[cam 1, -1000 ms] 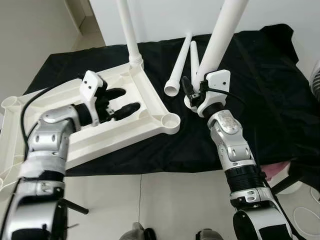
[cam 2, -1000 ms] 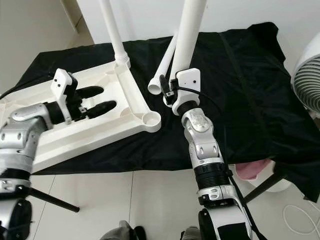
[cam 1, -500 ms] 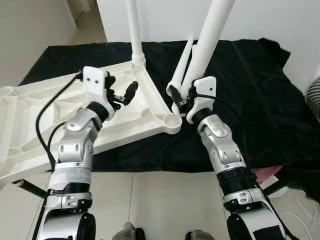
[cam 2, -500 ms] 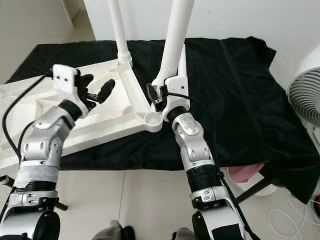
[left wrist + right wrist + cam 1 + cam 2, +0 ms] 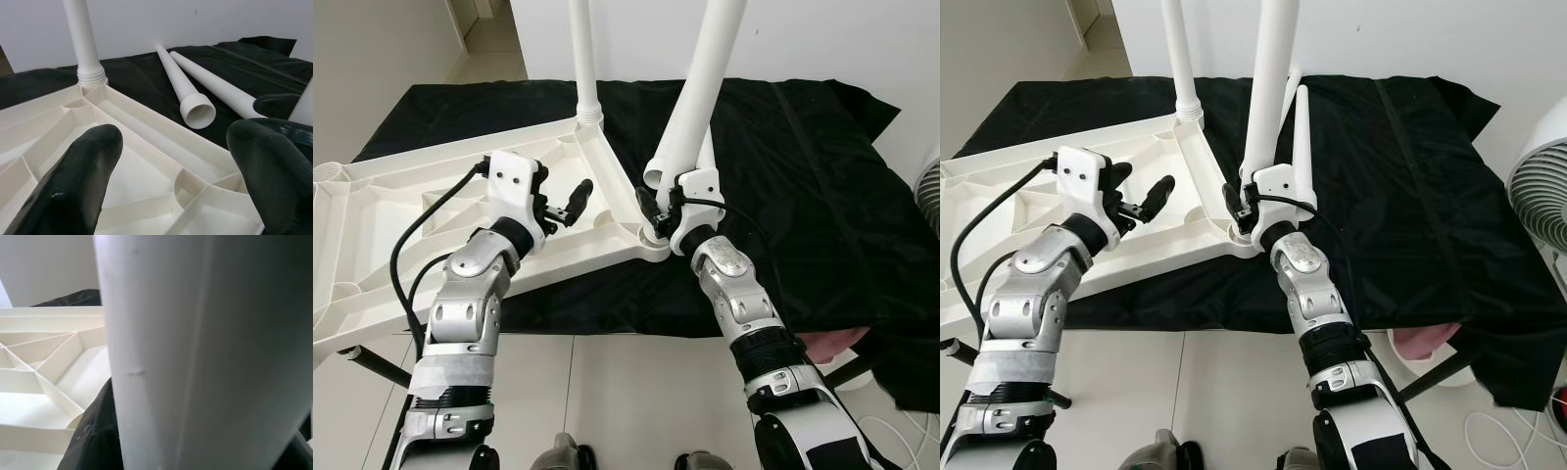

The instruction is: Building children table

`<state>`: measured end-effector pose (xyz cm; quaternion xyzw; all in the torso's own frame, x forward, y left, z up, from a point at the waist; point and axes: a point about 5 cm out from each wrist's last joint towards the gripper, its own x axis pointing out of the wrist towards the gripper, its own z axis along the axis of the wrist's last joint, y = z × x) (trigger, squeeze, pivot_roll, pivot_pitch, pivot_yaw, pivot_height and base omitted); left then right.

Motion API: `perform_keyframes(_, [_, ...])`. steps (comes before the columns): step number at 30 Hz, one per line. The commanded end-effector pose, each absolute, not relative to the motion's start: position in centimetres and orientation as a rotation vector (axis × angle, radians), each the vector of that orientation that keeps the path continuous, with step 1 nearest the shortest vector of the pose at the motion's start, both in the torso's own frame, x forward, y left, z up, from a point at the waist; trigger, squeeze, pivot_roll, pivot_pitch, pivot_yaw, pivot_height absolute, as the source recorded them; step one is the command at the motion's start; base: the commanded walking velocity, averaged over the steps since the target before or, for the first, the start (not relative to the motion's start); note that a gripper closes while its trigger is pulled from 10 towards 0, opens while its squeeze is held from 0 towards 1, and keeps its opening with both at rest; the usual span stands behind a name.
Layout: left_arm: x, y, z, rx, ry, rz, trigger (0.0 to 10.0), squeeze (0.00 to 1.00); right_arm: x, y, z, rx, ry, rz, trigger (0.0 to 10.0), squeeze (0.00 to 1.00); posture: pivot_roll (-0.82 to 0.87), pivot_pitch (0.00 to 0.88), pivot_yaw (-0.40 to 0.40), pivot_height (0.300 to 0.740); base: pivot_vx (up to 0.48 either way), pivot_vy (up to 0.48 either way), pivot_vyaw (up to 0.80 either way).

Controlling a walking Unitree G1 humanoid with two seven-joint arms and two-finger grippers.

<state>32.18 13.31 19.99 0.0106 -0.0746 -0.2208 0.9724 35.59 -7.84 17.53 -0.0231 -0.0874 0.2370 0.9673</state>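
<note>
a: two arms are raised over the black cloth (image 5: pixel 783 147). state the pose of each.

b: the left arm is bent at the elbow, forearm angled up and inward. the left gripper (image 5: pixel 566 203) hovers over the ribbed underside of the white tabletop (image 5: pixel 401 235), which lies upside down across the cloth's left half. its black fingers (image 5: pixel 83 171) are spread wide apart with nothing between them.

a: and the right arm?

b: the forearm rises from the lower right toward the tabletop's near corner. the right gripper (image 5: pixel 1239 208) is clamped around the lower end of a white table leg (image 5: pixel 700 88), held nearly upright and leaning slightly to the right. the leg's lower end sits at the corner socket (image 5: pixel 651 235); whether it is seated cannot be determined.

a: location of the other legs?

b: one fitted leg (image 5: pixel 582 59) stands upright in the far corner socket. two loose legs (image 5: pixel 188 90) lie side by side on the cloth, just beyond the held leg, open ends toward the robot.

a: surroundings?

b: a fan (image 5: pixel 1538 171) stands at the right edge.
</note>
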Motion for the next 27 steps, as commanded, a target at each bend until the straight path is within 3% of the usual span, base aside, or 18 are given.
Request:
perform_keyframes(1, [32.1, 13.8, 19.8, 0.018, -0.139, -0.331, 10.0, 0.0, 35.7, -7.4, 17.7, -0.049, -0.182, 0.496, 10.0, 0.0, -0.06, 0.044, 0.053, 0.74, 0.0, 0.0, 0.0])
perform_keyframes(15, [31.1, 13.2, 19.7, 0.016, -0.145, -0.387, 10.0, 0.0, 36.1, -8.0, 16.2, -0.019, -0.129, 0.463, 10.0, 0.0, -0.06, 0.05, 0.039, 0.74, 0.0, 0.0, 0.0])
perform_keyframes(17, [30.6, 12.8, 19.5, 0.028, -0.145, -0.449, 10.0, 0.0, 36.1, -8.1, 15.9, -0.01, -0.115, 0.45, 10.0, 0.0, -0.06, 0.051, 0.035, 0.74, 0.0, 0.0, 0.0])
perform_keyframes(20, [28.3, 11.6, 19.2, 0.037, -0.132, -0.683, 10.0, 0.0, 36.3, -8.3, 15.6, 0.0, -0.095, 0.436, 10.0, 0.0, -0.05, 0.052, 0.037, 0.74, 0.0, 0.0, 0.0])
perform_keyframes(27, [27.4, 11.2, 18.6, 0.062, -0.087, -0.789, 10.0, 0.0, 36.4, -8.4, 15.6, -0.01, -0.101, 0.449, 10.0, 0.0, -0.05, 0.054, 0.036, 0.74, 0.0, 0.0, 0.0])
